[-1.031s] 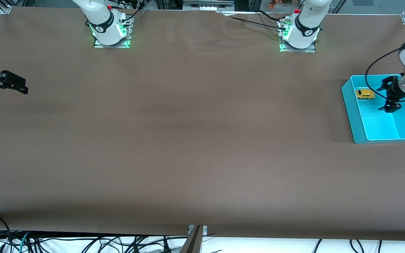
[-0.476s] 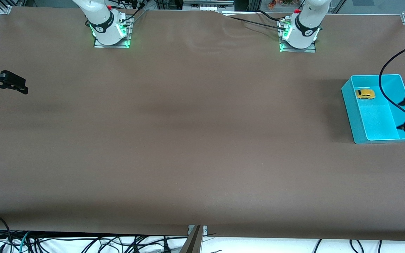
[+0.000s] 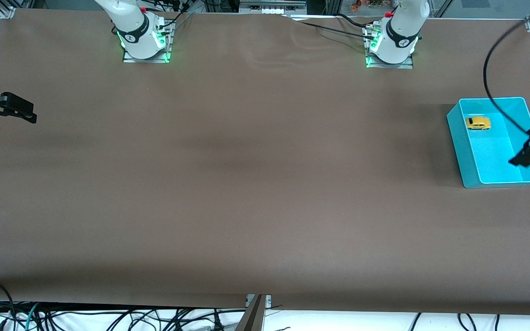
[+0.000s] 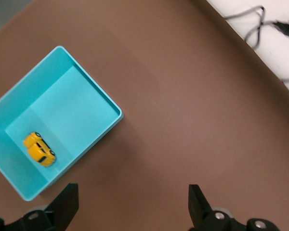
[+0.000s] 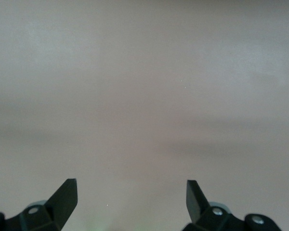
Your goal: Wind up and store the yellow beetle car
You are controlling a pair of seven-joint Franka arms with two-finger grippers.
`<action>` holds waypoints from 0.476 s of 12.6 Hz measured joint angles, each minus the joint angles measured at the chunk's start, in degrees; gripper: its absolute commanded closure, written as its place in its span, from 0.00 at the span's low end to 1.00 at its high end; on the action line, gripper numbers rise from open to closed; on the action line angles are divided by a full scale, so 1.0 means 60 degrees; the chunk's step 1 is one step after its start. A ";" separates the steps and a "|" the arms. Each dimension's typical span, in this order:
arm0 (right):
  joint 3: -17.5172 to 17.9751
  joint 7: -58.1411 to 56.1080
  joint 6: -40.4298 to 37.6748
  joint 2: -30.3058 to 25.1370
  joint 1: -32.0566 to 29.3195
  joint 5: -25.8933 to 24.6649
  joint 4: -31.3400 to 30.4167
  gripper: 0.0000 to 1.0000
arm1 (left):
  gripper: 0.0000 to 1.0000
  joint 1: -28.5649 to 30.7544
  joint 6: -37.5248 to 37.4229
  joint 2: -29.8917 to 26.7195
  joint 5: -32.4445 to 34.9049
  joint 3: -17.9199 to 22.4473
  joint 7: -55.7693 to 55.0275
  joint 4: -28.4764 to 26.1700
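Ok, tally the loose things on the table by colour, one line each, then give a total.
Yellow: 1, the yellow beetle car, lying in the bin at its end farther from the front camera.
Turquoise: 1, the bin, toward the left arm's end of the table.
Total: 2

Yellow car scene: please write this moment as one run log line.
yellow car: in blue bin, resting free | left claw: open, empty, above bin edge | right claw: open, empty, waiting over table
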 measured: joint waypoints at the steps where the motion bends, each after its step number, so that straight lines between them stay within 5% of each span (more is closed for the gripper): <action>1: 0.0000 0.0001 0.0000 0.0000 0.0000 0.0000 0.0000 0.00 | 0.00 -0.0621 -0.0408 -0.0271 -0.0169 0.0580 0.1139 0.0060; 3: 0.0000 0.0001 0.0000 0.0000 0.0000 0.0000 0.0000 0.00 | 0.00 -0.1656 -0.0831 -0.0485 -0.0452 0.1476 0.2997 0.0218; 6: 0.0000 0.0002 0.0000 0.0000 0.0000 0.0000 0.0000 0.00 | 0.00 -0.2424 -0.1769 -0.0444 -0.0461 0.1776 0.4686 0.0402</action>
